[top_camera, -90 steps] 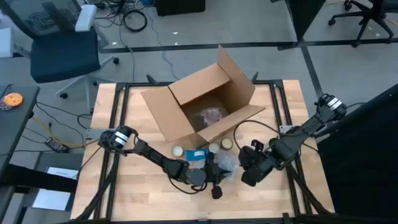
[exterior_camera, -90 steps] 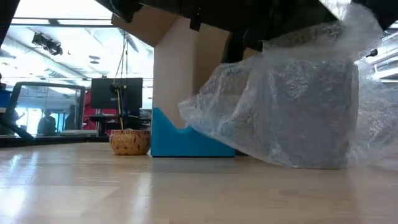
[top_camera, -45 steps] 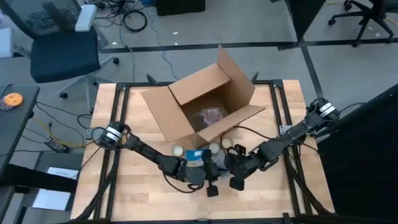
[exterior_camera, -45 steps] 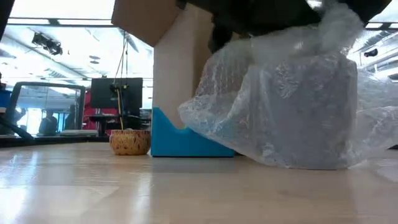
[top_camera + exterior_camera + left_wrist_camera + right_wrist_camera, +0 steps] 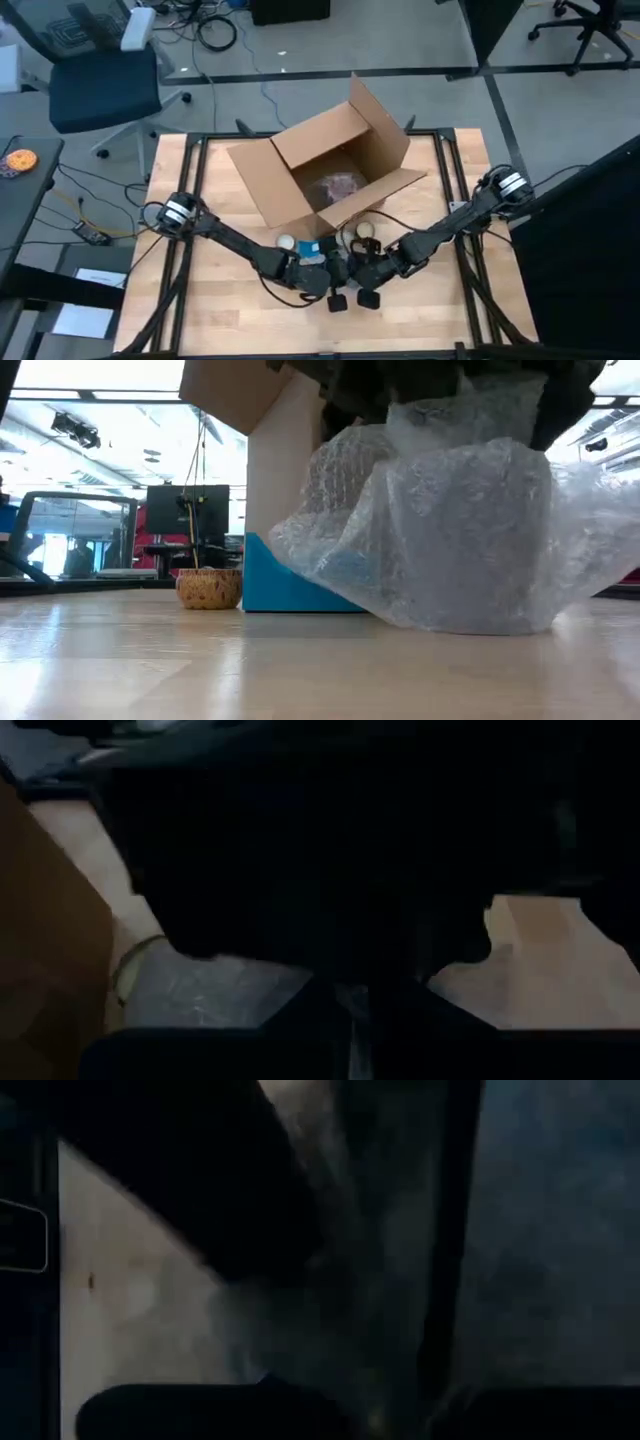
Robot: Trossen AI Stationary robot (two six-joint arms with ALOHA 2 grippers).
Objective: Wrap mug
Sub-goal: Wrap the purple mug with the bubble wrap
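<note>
Where the bubble wrap (image 5: 455, 530) bunches near the tabletop's (image 5: 215, 310) front edge, both my grippers meet; finger state unreadable.

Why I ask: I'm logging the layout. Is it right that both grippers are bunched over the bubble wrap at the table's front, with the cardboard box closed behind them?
Not quite: the box is open, its flaps spread, as the high view shows. The rest holds: the left gripper and right gripper are bunched over the bubble wrap at the table's front.
</note>
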